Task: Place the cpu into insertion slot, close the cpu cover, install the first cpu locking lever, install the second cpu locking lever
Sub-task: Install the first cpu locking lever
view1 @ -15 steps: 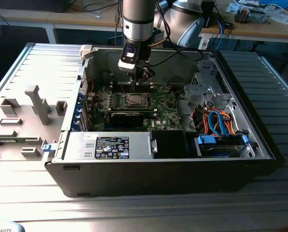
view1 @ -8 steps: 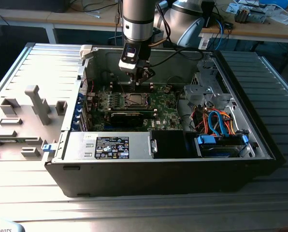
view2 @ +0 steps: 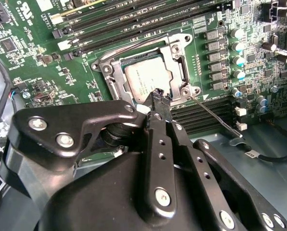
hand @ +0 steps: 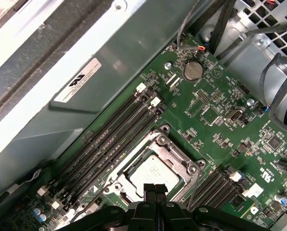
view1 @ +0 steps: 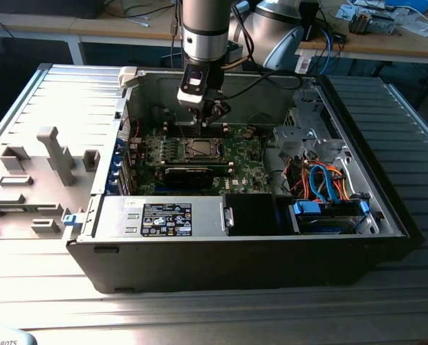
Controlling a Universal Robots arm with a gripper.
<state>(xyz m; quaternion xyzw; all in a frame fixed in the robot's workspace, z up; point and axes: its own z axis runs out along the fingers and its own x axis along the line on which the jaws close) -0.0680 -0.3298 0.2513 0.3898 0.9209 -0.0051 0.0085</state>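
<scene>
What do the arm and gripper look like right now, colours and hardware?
The arm is a silver-grey cylinder with a dark band, carrying a pale boxy module. The gripper is matte black, built of flat linkage bars with silver screw heads, tapering to narrow fingers.

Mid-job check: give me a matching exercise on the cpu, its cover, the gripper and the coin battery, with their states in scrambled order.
1 cpu
2 cpu cover
3 gripper
4 coin battery

A round, silver, on the green board
B shut, tips at the cover's edge
C grey top showing through the window
D metal frame lowered around the chip

Pairs: 1-C, 2-D, 3-B, 4-A
</scene>
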